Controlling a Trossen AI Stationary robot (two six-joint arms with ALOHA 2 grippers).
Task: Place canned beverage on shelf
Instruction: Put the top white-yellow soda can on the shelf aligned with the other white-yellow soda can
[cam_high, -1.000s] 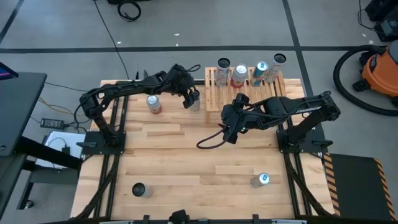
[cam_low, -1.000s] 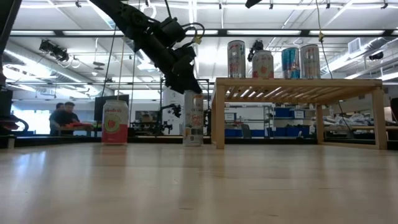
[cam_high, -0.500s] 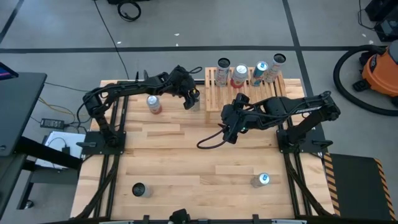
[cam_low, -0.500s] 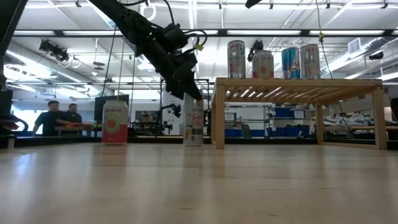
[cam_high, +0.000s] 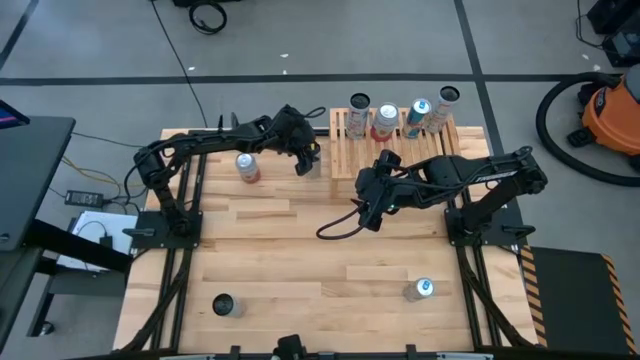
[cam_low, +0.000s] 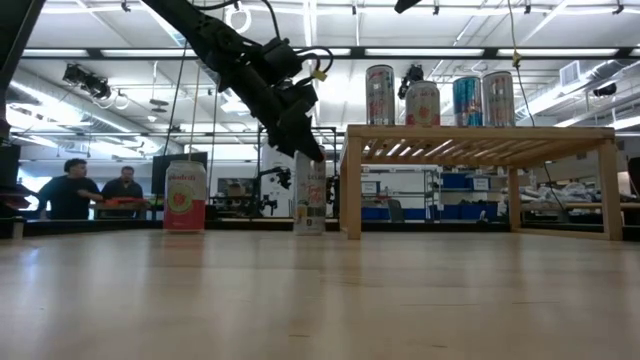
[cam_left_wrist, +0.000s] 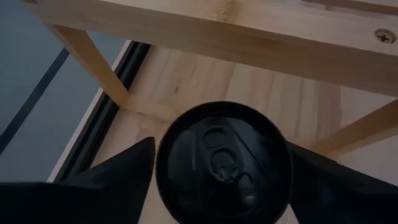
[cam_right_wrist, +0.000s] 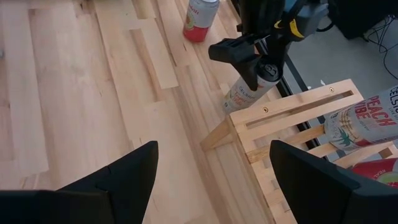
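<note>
On the table (cam_high: 260, 260), nearest the camera side in the high view, a dark-topped can (cam_high: 223, 305) stands at about 7 o'clock and a blue-topped can (cam_high: 420, 290) at about 5 o'clock, well apart from each other.

Toward the middle, the right gripper (cam_high: 366, 212) hangs over bare wood with its fingers (cam_right_wrist: 118, 180) spread wide and nothing between them; a black cable (cam_high: 335, 228) loops off it.

Farther back, at about 11 o'clock, the left gripper (cam_high: 305, 160) reaches down over the white can (cam_low: 310, 194), which stands upright on the table just beside the shelf's near left leg. In the left wrist view its fingers (cam_left_wrist: 121, 171) sit on either side of the can's dark lid (cam_left_wrist: 224, 165), close against the can; whether they press it cannot be told. A red can (cam_high: 247, 167) stands at the white can's 9 o'clock, apart from it.

At the far edge, around 12 to 1 o'clock, the shelf (cam_high: 345, 150) carries four cans (cam_high: 387, 119) upright in a row.

Beyond the table two people (cam_low: 95, 192) show in the low view.
</note>
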